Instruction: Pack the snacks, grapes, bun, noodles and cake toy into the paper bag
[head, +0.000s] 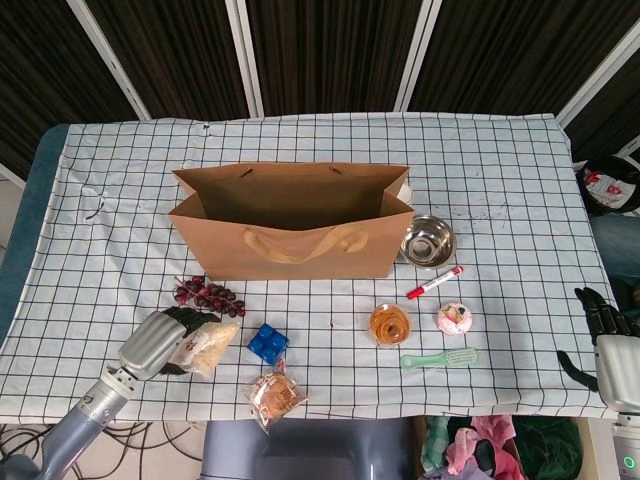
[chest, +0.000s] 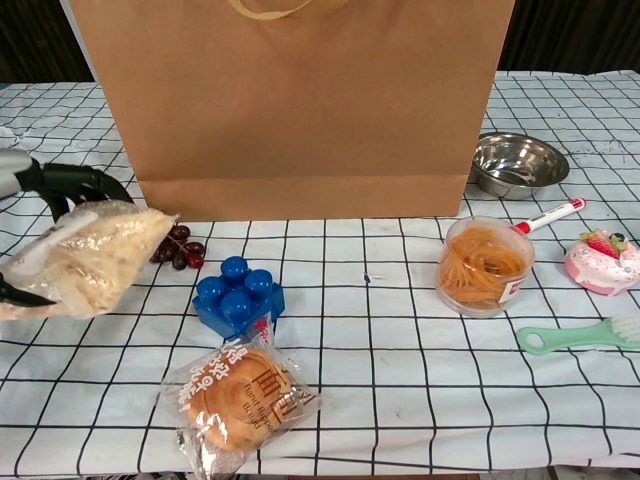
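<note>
We have our left hand (head: 160, 340) clamped on the clear packet of pale crumbly snacks (chest: 85, 255), which in the chest view hangs tilted off the checked cloth of the counter (head: 500, 180), just in front of the dark red plastic grapes (head: 205, 294). Our right hand (head: 605, 335) sits at the counter's far right edge with its fingers apart and nothing in it.

The open brown paper bag (head: 290, 235) stands upright mid-counter; as far as we can see into it, nothing is packed yet. So we judge the task barely begun. The wrapped round bun (chest: 235, 400) lies at the near edge, the clear tub of orange noodles (chest: 483, 265) and the pink cake toy (chest: 602, 260) sit right of centre, all outside the bag. The snacks must be carried over the bag's mouth first; four items then remain.
</note>
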